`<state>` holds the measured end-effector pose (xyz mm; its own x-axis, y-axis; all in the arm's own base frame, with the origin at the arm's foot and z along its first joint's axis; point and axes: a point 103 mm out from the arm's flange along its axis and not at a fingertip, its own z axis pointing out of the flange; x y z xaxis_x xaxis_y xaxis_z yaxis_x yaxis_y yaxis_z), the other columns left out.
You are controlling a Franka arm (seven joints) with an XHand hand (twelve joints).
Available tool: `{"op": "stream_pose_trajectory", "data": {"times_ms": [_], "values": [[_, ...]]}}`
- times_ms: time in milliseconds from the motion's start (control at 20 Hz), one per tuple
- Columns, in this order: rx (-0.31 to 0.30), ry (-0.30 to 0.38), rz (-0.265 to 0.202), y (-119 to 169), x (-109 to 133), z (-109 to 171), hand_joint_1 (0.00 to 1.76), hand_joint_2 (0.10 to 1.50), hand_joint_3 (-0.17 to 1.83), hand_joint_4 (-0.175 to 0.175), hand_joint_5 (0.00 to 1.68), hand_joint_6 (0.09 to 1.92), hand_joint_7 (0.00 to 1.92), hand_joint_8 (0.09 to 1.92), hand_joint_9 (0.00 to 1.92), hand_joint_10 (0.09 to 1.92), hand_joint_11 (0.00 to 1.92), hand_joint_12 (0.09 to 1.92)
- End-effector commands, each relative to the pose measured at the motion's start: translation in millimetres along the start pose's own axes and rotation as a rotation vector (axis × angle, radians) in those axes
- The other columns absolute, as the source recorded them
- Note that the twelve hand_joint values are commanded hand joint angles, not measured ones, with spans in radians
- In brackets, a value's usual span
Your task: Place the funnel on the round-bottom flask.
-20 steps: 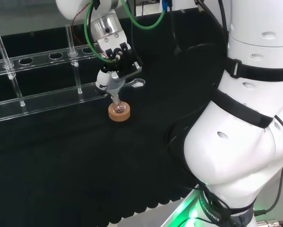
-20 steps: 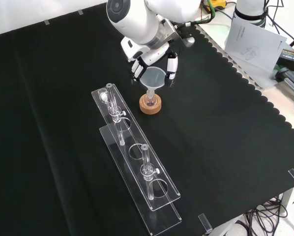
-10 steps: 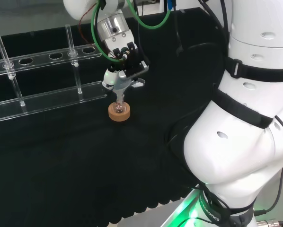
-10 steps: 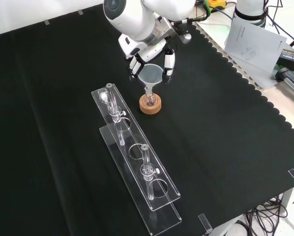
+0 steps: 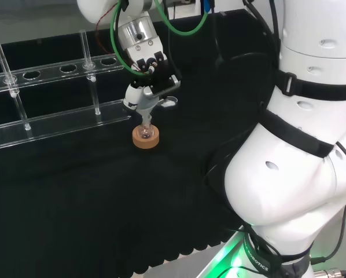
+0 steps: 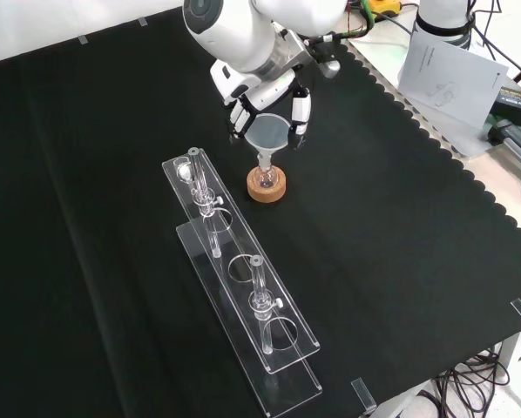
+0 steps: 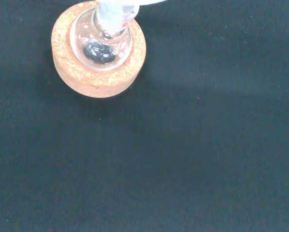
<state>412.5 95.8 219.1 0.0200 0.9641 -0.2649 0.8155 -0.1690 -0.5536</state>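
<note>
Funnel (image 6: 268, 133) and robot hand (image 6: 262, 97) seen over the cork ring (image 6: 267, 185), toward the far edge of the tabletop (image 6: 400, 226) in the front view. Compared with a second ago, you can see that the robot hand has shifted slightly, and in the last half second it has scarcely moved; the funnel stem now points down into the neck of the round-bottom flask (image 7: 106, 41), which sits in the cork ring. Judge from this that the lowering is nearly done and the release is the step that remains. Note the fingers (image 6: 301, 109) curled round the funnel's rim, grasping it on both sides. The clear rack (image 6: 243, 300) stands just beside the ring, toward the near edge, untouched. Whether the stem already rests on the flask's mouth cannot be told.
</note>
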Motion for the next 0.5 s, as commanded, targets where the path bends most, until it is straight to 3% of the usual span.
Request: {"op": "stream_pose_trajectory", "data": {"times_ms": [50, 350, 500], "values": [[0.008, 0.005, -0.012, 1.0, -11.2, 4.3, 0.6, 0.86, 0.38, -0.058, 0.54, 0.09, 0.58, 0.76, 0.98, 0.61, 0.49, 1.36], [0.007, -0.022, 0.001, -1.3, 18.0, 0.1, 0.59, 0.85, 0.39, -0.057, 0.53, 0.09, 0.54, 0.78, 0.92, 0.62, 0.47, 1.36], [0.007, -0.014, -0.002, -2.1, 20.0, 0.2, 0.59, 0.85, 0.39, -0.057, 0.52, 0.09, 0.54, 0.78, 0.9, 0.62, 0.47, 1.37]]}}
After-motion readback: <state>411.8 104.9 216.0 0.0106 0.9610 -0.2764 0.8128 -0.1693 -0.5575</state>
